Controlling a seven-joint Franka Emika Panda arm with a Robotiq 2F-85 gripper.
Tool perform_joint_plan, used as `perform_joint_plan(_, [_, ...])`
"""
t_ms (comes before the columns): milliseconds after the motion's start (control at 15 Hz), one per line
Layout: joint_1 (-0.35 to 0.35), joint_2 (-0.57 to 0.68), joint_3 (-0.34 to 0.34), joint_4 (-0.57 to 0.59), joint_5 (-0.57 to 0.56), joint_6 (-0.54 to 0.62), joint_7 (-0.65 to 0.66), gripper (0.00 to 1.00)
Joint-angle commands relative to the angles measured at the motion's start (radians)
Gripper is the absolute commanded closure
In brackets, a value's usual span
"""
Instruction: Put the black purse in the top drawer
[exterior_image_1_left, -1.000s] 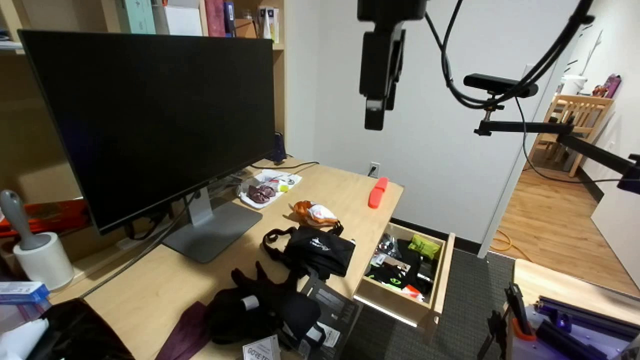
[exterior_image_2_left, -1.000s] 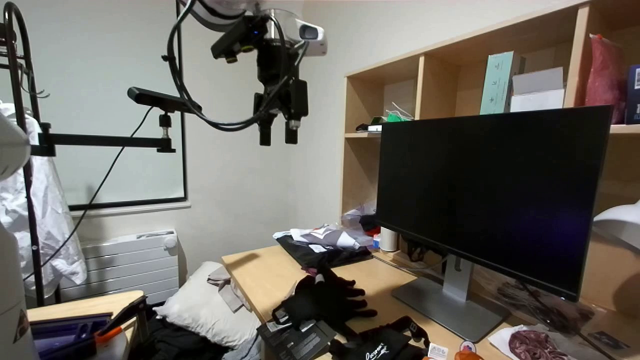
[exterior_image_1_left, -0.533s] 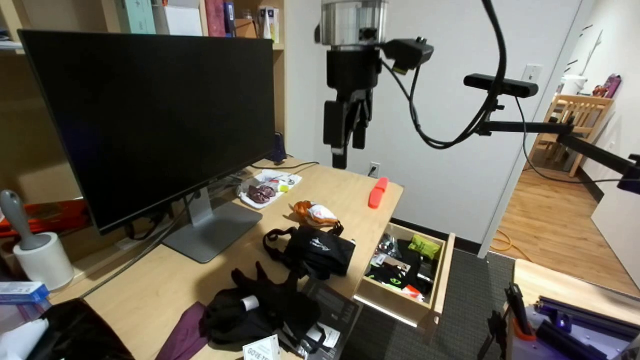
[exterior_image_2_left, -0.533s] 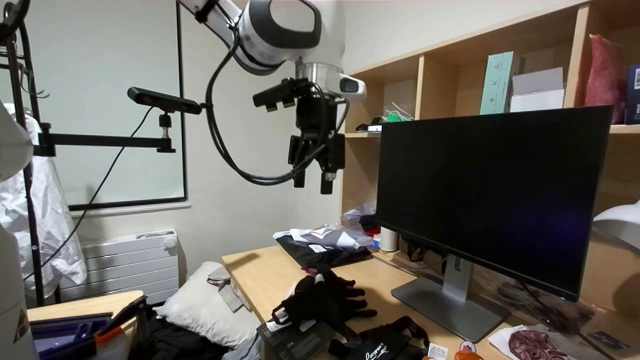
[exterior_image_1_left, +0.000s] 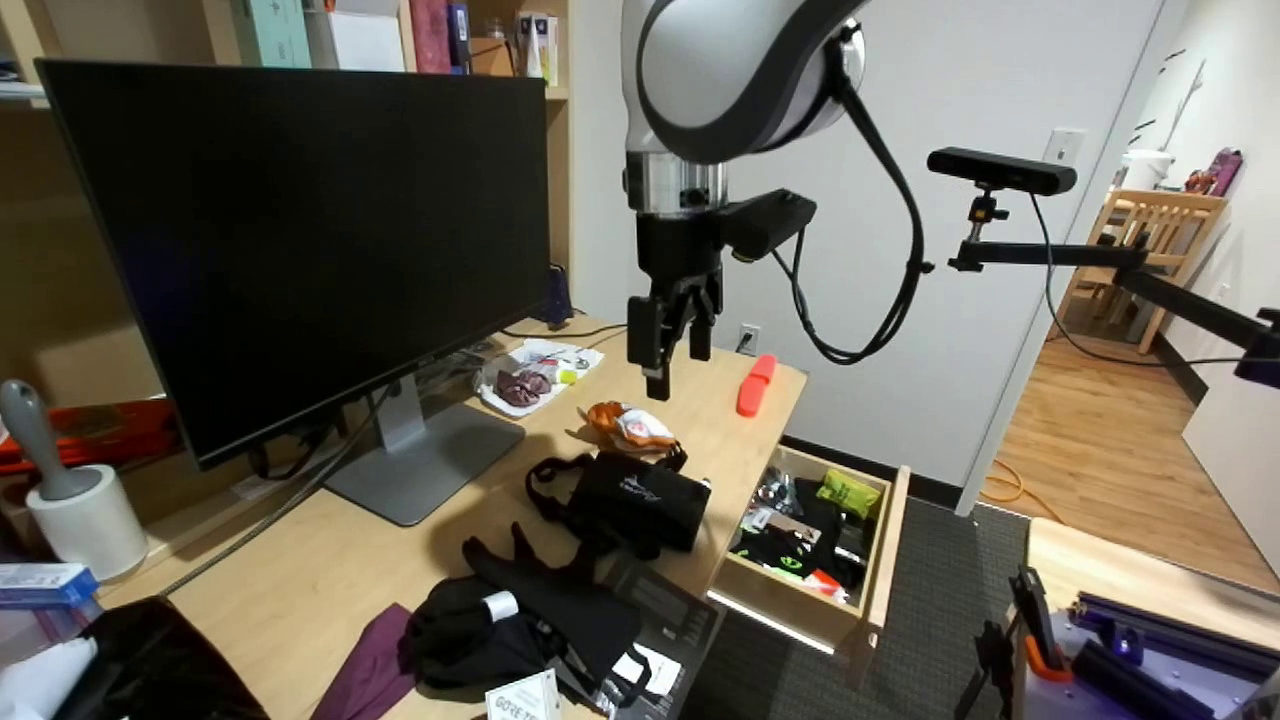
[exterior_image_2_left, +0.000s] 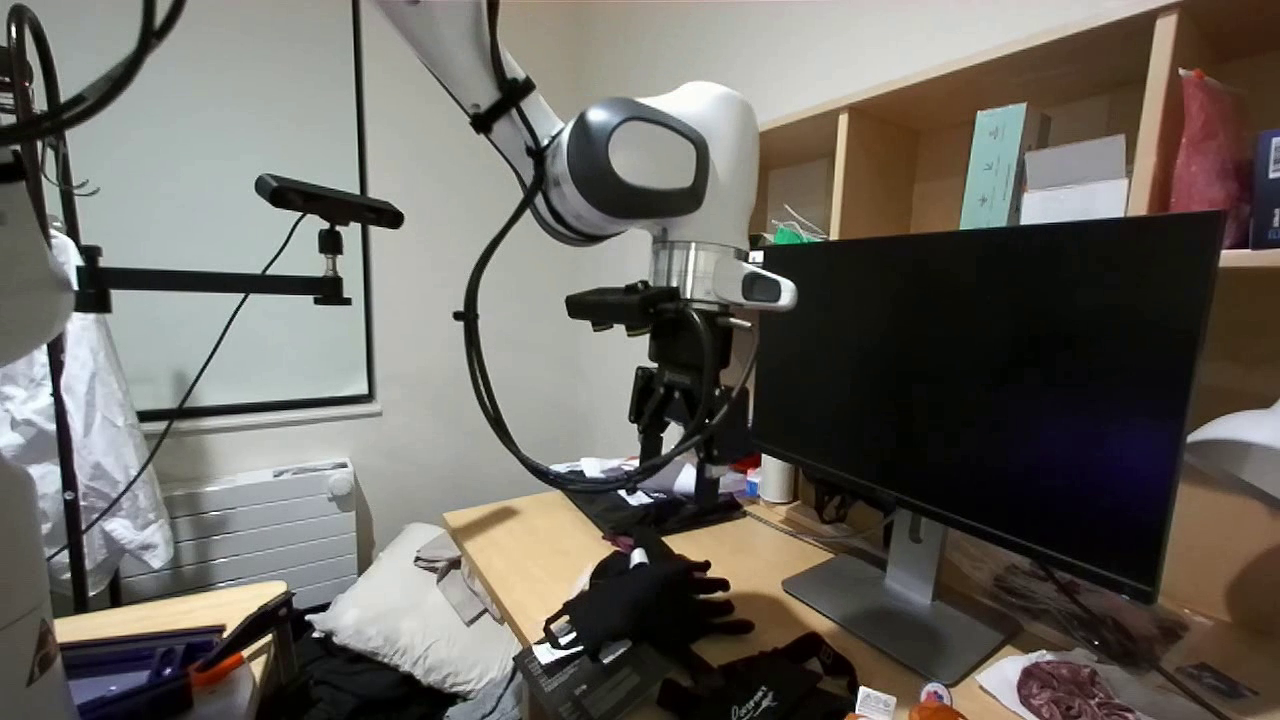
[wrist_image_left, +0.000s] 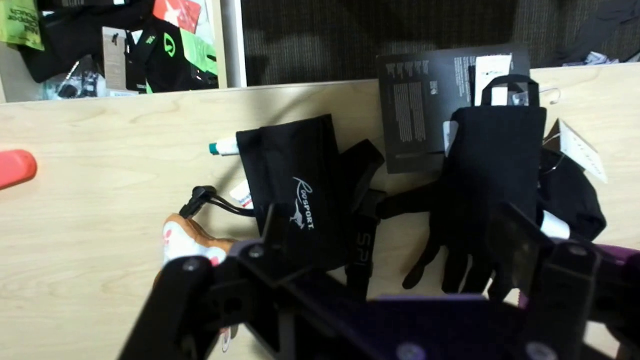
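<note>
The gripper (exterior_image_1_left: 680, 368) is held above a pale wooden desk (exterior_image_1_left: 300, 590), its jaws spread wide with nothing in their grip. Below it and apart from it, the black purse (wrist_image_left: 300, 165) is seen lying near the desk's edge; in the wrist view, its lower part is partly hidden by the gripper. A black glove (wrist_image_left: 487, 165) is laid near the purse, partly over a dark card (wrist_image_left: 410, 110). Past the edge, the top drawer (exterior_image_1_left: 790, 605) is pulled out, a yellow-green packet (exterior_image_1_left: 848, 493) seen inside, with dark carpet (exterior_image_1_left: 938, 590) beyond.
</note>
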Motion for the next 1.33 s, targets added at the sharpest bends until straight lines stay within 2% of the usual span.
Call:
perform_joint_plan(0, [-0.015, 0.017, 0.011, 0.008, 0.000, -0.002, 0.001, 0.00])
perform_joint_plan(333, [-0.014, 0.015, 0.015, 0.009, 0.000, -0.002, 0.001, 0.00])
perform_joint_plan(533, [-0.019, 0.028, 0.014, -0.015, 0.027, 0.107, -0.059, 0.00])
perform_joint_plan(933, [-0.035, 0.193, 0.023, 0.024, 0.063, 0.318, -0.136, 0.00])
perform_joint_plan(1267, [-0.057, 0.363, 0.022, 0.100, 0.028, 0.435, -0.105, 0.00])
